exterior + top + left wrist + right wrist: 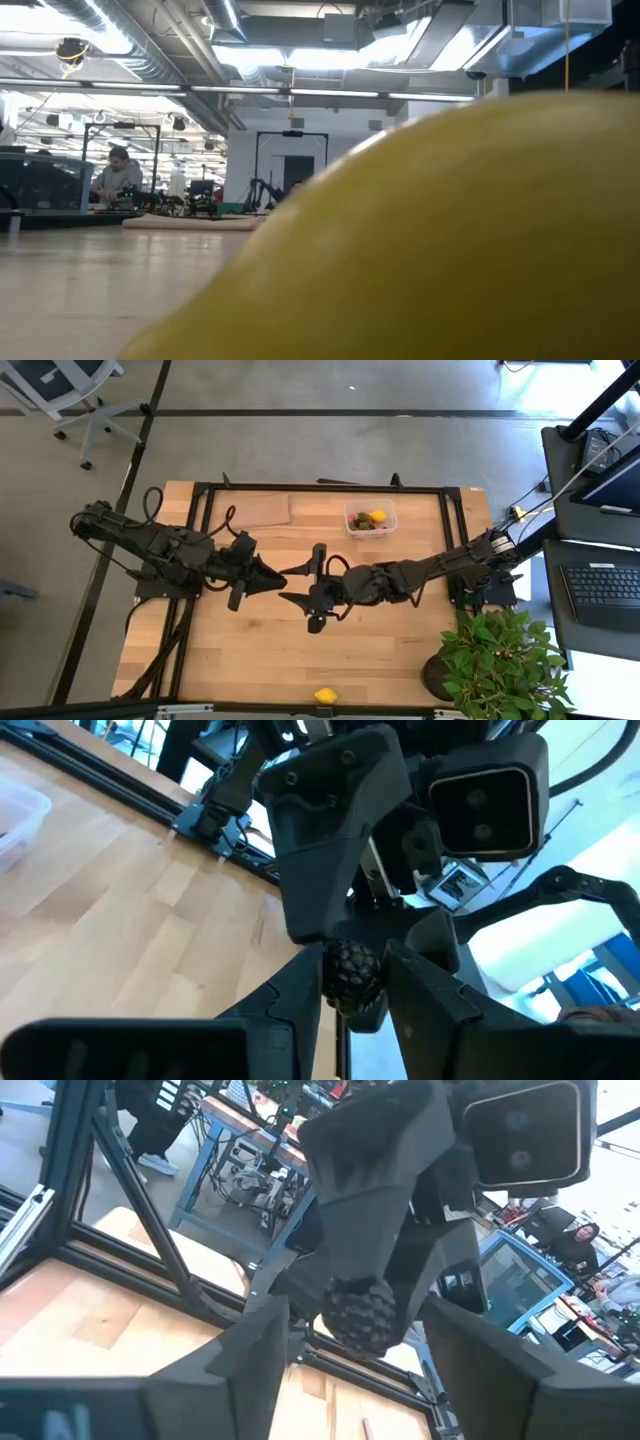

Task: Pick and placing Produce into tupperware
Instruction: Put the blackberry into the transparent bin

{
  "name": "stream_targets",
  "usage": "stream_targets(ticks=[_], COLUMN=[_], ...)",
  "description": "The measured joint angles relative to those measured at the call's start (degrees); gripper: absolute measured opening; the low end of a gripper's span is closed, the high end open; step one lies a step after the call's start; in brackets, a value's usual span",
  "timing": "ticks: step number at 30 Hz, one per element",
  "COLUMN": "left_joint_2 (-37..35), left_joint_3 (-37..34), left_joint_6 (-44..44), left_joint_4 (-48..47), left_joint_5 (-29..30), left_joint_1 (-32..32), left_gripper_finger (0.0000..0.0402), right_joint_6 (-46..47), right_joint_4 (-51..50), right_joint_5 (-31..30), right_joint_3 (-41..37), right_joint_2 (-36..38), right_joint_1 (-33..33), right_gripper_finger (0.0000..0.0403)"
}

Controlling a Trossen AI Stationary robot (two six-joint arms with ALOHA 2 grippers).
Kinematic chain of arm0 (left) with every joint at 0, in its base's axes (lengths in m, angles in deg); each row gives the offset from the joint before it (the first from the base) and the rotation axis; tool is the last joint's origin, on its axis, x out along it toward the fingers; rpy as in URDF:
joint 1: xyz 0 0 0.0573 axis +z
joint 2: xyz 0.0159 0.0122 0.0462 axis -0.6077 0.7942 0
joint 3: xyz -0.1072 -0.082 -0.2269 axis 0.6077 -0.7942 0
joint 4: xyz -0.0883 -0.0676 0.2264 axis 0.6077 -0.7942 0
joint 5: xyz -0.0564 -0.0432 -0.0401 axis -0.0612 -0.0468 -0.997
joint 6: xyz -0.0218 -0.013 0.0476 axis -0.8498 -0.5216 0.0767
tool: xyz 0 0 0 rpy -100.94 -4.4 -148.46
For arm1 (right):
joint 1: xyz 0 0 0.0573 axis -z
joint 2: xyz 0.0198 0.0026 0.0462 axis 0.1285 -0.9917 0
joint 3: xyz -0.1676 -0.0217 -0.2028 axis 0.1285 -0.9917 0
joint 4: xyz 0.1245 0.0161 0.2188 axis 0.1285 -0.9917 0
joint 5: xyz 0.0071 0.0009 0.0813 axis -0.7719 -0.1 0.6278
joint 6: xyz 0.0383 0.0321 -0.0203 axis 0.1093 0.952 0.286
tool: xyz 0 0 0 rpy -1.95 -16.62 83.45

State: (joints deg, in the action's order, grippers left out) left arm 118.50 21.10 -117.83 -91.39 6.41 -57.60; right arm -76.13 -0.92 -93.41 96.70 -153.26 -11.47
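The left claw [352, 1005] is nearly closed on a small dark berry [350, 975] above the middle of the table [250, 660]. The right claw [350, 1345] stands half open around the same berry. It looks light and bumpy, so gripping its round sides seems best.

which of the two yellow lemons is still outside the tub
The yellow lemon-like piece at the table's near edge; the other yellow lemon lies inside the clear plastic tub.
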Motion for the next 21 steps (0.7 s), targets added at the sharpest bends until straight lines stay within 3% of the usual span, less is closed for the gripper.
stream_targets(ticks=[10,21], left_joint_2=[-0.01,-0.02], left_joint_3=[0.0,0.0], left_joint_6=[0.79,0.79], left_joint_4=[-0.15,-0.3], left_joint_5=[0.13,0.15], left_joint_1=[0.04,0.04], left_gripper_finger=[0.0085,0.0099], right_joint_6=[-0.06,0.17], right_joint_4=[0.35,0.59], right_joint_5=[-0.13,-0.1], right_joint_3=[0.0,0.0], right_joint_2=[0.0,0.0], right_joint_1=[0.11,0.09], right_gripper_finger=[0.014,0.0095])
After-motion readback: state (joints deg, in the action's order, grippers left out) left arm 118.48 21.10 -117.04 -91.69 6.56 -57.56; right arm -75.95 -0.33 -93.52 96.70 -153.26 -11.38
